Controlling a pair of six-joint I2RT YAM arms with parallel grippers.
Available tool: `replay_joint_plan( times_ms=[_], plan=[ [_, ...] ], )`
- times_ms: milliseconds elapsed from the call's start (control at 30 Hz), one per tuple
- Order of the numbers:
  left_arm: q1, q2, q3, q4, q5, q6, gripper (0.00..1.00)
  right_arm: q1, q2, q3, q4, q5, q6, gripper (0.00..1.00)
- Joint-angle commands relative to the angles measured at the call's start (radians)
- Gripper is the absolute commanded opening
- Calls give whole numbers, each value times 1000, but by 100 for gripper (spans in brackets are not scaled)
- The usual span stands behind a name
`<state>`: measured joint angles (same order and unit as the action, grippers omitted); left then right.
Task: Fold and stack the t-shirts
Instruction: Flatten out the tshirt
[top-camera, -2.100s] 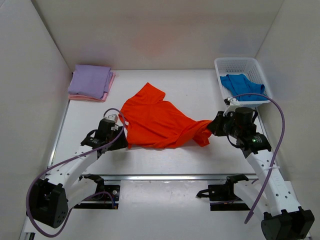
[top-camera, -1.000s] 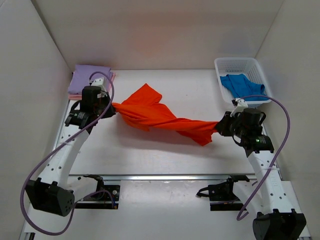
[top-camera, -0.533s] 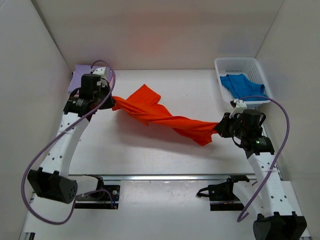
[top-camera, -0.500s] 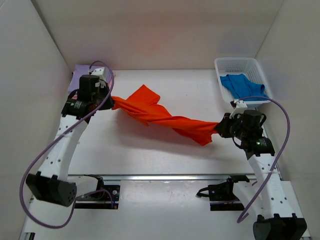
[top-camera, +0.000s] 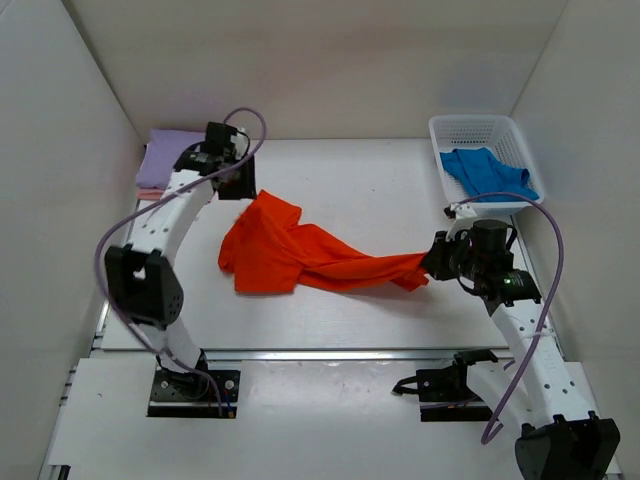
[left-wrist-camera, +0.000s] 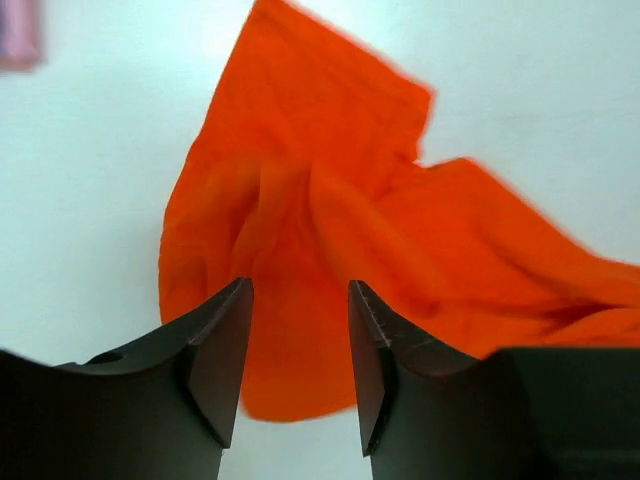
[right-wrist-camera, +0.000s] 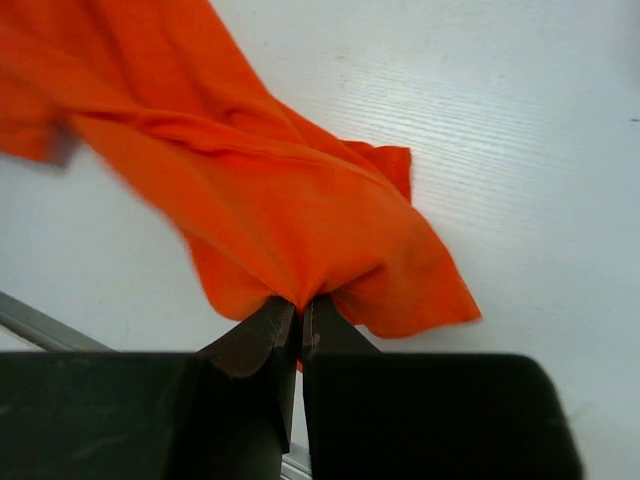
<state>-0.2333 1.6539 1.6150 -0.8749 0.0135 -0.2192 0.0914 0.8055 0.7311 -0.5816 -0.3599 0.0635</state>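
The bright orange t-shirt (top-camera: 300, 255) lies crumpled on the table, stretched rightward to my right gripper (top-camera: 432, 262), which is shut on its end (right-wrist-camera: 300, 240). My left gripper (top-camera: 243, 190) is open and empty, above the shirt's far left part (left-wrist-camera: 300, 220). The lavender shirt (top-camera: 160, 160) lies folded on the pink shirt (top-camera: 145, 192) at the far left. The blue shirt (top-camera: 485, 172) lies in the white mesh basket (top-camera: 455, 128).
White walls close in the table on the left, back and right. A metal rail (top-camera: 330, 352) runs along the near edge. The basket stands at the back right corner.
My left gripper has let go of the orange shirt and moved right, away from the folded stack. The shirt's left part has dropped onto the table. My right gripper still holds its end.
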Motion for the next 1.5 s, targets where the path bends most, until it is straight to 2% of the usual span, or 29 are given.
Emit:
replay_joint_plan(
  times_ms=[0, 33, 133, 200, 333, 667, 933, 1000, 1067, 1100, 1133, 1167, 1200, 1233, 1267, 1367, 1467],
  plan=[
    [-24, 55, -47, -62, -12, 17, 55, 27, -5, -16, 58, 7, 24, 0],
    [-41, 12, -90, -18, -7, 15, 56, 25, -5, -15, 62, 3, 32, 0],
    [-23, -118, -369, 83, 34, -11, 57, 2, -9, -45, 81, -25, 29, 0],
    [-5, -188, -493, 123, 54, -28, 58, -8, 3, -50, 81, -43, 27, 0],
    [-9, -266, -644, 180, 65, -40, 56, 13, 24, -62, 104, -37, 32, 0],
    [-54, -214, -791, 336, 17, -132, 61, 16, -14, -124, 123, -47, 49, 0],
    [-133, -112, -804, 370, -52, -152, 65, 27, -9, -136, 141, -44, 50, 0],
    [-159, -76, -802, 381, -66, -160, 71, 31, -5, -145, 134, -36, 52, 0],
    [-182, -49, -788, 372, -114, -160, 69, 41, -11, -141, 135, -27, 50, 0],
    [-196, -33, -778, 358, -133, -160, 61, 45, -12, -139, 131, -25, 48, 1],
    [-211, -17, -770, 350, -147, -154, 54, 45, -12, -145, 129, -22, 45, 5],
    [-213, -11, -762, 338, -158, -149, 33, 45, -15, -142, 126, -17, 39, 8],
    [-215, -8, -754, 314, -162, -144, 13, 42, -22, -137, 121, -14, 41, 22],
    [-210, -23, -745, 300, -167, -137, 3, 36, -20, -136, 117, -19, 39, 31],
    [-212, -38, -744, 281, -181, -132, 0, 27, -29, -130, 105, -17, 33, 49],
    [-143, -191, -721, 209, -207, -103, 0, -30, -40, -105, 60, -8, 6, 75],
    [-55, -328, -679, 128, -219, -71, 0, -90, -39, -78, 25, -19, -10, 78]
  ],
)
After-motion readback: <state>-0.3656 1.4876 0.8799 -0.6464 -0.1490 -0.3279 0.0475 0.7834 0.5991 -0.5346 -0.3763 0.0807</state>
